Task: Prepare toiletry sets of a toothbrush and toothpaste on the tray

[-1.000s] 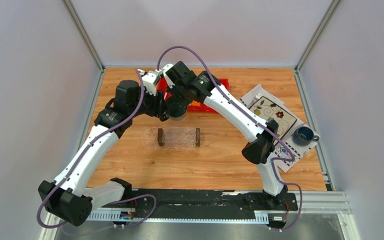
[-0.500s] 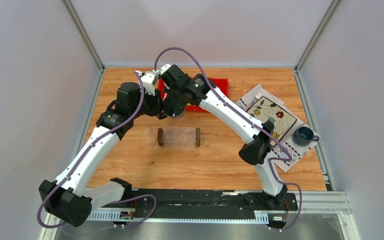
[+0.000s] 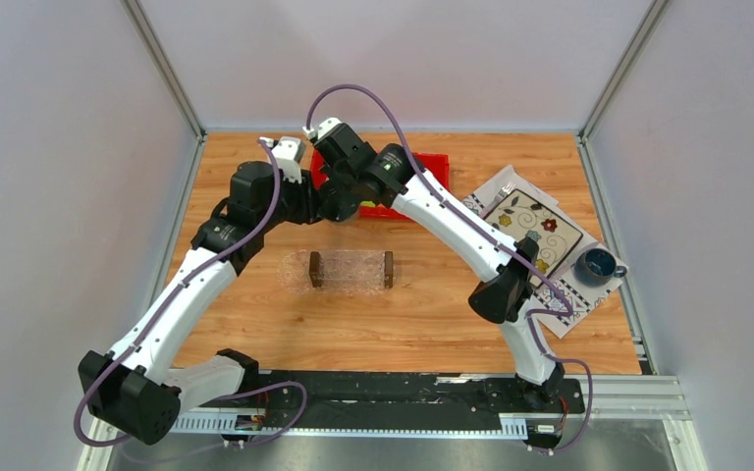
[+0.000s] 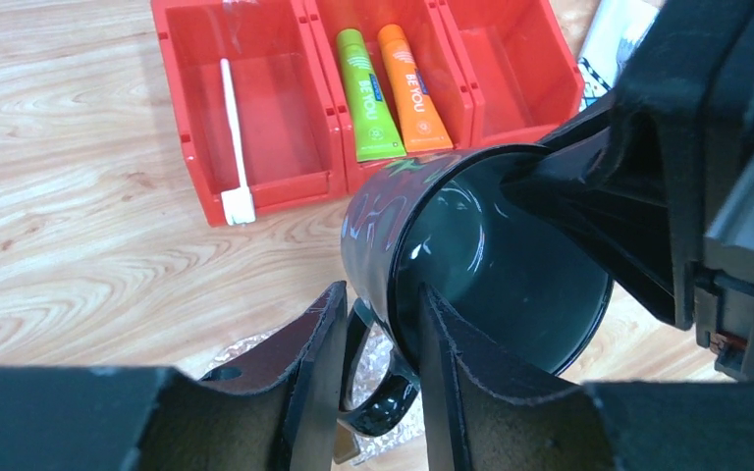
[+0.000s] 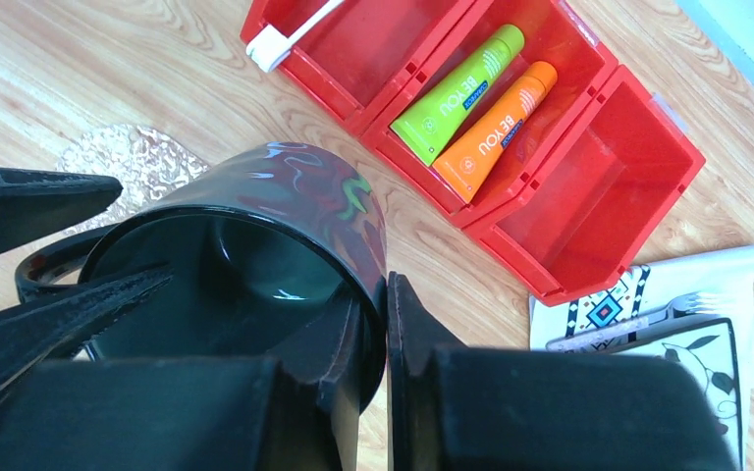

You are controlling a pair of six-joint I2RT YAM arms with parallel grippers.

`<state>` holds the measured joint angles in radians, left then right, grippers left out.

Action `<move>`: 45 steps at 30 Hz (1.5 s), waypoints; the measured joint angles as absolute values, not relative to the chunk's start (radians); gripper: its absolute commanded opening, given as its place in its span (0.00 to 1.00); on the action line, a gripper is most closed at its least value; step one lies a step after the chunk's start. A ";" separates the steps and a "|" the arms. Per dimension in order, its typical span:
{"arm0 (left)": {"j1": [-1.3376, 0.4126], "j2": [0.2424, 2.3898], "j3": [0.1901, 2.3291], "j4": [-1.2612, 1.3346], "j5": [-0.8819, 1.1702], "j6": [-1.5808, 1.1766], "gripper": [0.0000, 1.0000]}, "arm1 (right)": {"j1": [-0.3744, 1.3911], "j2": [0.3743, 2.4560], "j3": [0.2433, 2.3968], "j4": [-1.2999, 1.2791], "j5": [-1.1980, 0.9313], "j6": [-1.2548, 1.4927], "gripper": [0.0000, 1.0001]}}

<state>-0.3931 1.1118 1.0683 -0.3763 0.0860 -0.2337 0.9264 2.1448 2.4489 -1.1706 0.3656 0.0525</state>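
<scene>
The left tool (image 4: 381, 302) has narrowed onto the wall of the dark glossy mug (image 5: 304, 191); the right tool (image 5: 375, 294) clamps its rim. The slim white toothbrush (image 4: 233, 128) and toothpaste tubes (image 4: 365, 93) lie in the red plastic bin (image 4: 179, 118): no set begun.

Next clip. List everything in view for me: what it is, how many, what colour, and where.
bin: 1, red, three compartments, far side of the table
toothbrush: 1, white, in an end compartment of the bin
green tube: 1, lime green, middle compartment
orange tube: 1, orange, beside the green tube, same compartment
tray: 1, clear with brown end handles, mid-table, nothing in it
dark mug: 1, dark with swirled glaze, tilted, held off the table between bin and tray
cloth: 1, white, patterned, right side
blue cup: 1, on the cloth
fork: 1, silvery, on the cloth
table: 1, wood
right gripper: shut on the dark mug's rim
left gripper: astride the mug's wall by its handle, grip unclear
</scene>
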 measured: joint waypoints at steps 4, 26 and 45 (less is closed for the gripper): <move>-0.393 1.128 1.069 -0.360 0.065 -0.254 0.40 | 0.924 2.144 2.434 -1.126 0.376 0.074 0.00; -0.393 1.234 1.101 -0.369 -0.019 -0.310 0.00 | 0.918 2.136 2.321 -0.989 0.407 0.127 0.00; -0.395 1.234 1.138 -0.460 -0.083 -0.310 0.00 | 0.921 2.086 2.304 -0.934 0.360 0.117 0.51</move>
<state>-0.3946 1.2343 1.1381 -0.4603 -0.0826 -0.3103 0.9207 2.0865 2.3039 -0.9340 0.3595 0.1169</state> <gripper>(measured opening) 0.029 0.447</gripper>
